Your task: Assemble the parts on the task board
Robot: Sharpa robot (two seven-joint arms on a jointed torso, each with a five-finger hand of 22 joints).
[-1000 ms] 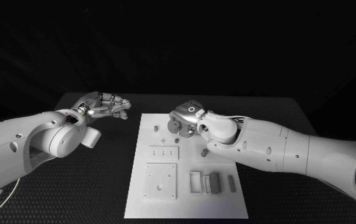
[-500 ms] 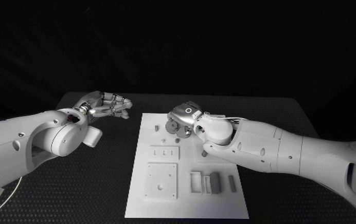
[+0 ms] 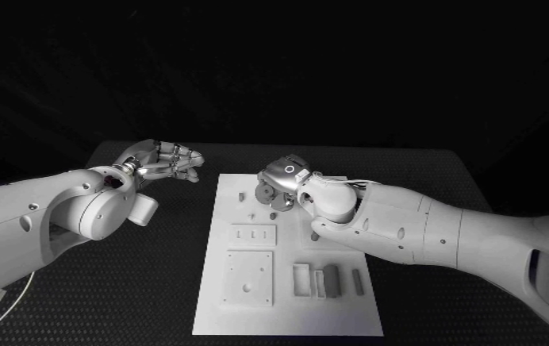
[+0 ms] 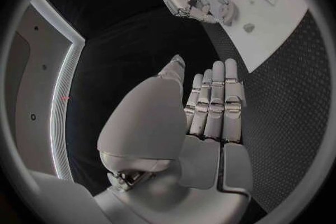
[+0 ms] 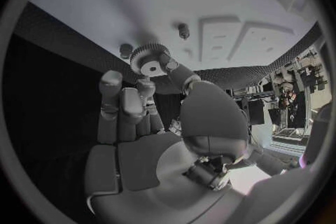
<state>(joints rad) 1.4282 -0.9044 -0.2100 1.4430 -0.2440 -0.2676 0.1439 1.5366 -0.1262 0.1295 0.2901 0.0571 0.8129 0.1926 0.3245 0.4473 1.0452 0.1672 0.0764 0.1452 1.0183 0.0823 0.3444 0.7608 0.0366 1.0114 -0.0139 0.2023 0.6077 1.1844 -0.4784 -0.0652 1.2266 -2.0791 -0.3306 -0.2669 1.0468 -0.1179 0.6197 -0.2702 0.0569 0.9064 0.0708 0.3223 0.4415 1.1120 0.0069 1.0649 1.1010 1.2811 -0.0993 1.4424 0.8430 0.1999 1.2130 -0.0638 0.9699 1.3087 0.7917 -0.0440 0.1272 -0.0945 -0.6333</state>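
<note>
1. Early stage, by my read: right hand [image 3: 286,183] pinches a gear [image 5: 149,60] over the far end of the task board [image 3: 286,314]; not seated yet.
2. Grey parts [image 3: 331,280] lie loose at the near end.
3. Gear: small, toothed, pale hub.
4. Left hand [image 3: 166,162] holds nothing, fingers part open, over the counter [image 3: 137,282] beside the board.

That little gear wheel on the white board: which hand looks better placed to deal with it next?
The right hand. It is over the board and pinches the gear. The left hand is off to the board's side, over the black table, holding nothing.
</note>
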